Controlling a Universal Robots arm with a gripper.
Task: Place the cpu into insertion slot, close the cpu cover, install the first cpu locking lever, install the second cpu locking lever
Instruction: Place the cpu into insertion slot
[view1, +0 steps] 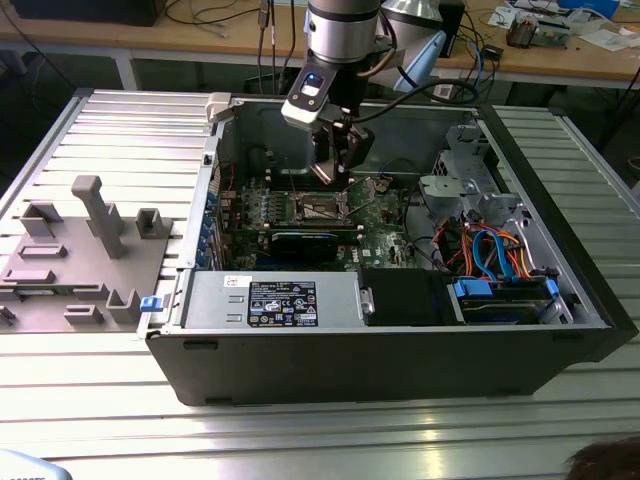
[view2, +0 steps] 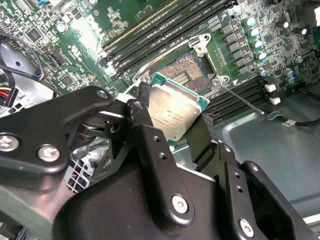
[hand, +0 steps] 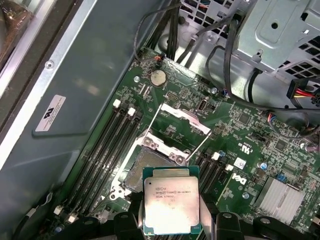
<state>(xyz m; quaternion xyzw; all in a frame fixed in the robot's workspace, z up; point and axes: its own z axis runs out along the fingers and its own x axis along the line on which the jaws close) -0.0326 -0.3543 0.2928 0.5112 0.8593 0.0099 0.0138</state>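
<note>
In the exterior view, the arm reaches down into an open computer case (view1: 560, 300) lying on its side. The gripper (view1: 338, 178) hangs just above the insertion slot (view1: 322, 208), probably to bring its load straight down onto the socket. The power supply (view1: 270, 300) at the front wall carries a black label (view1: 282, 303) of dense white print, too fine to make out. A grey fixture tray (view1: 90, 240) sits on the table right beside the case, toward the exterior view's left.

In the second wrist view, the claw pinches the cpu (view2: 175, 112) by two opposite edges. One black finger (view2: 145, 125) is on each side, so the silver top and green rim stay uncovered and the chip hangs roughly flat. The chip floats above the slot and beside the long memory slots (view2: 150, 37), not seated. Faint lines of print cross its lid.

In the first wrist view, the cpu cover (hand: 185, 116) stands swung open beyond the socket. Both thin locking levers (hand: 200, 145) are sprung up, which leaves the slot's contact field bare. The chip's top shows several lines of etched lettering. A white sticker (hand: 52, 111) with black print is on the case wall, the green motherboard (hand: 240, 125) bears small white markings, and a coin cell (hand: 158, 76) sits near the board's edge.
</note>
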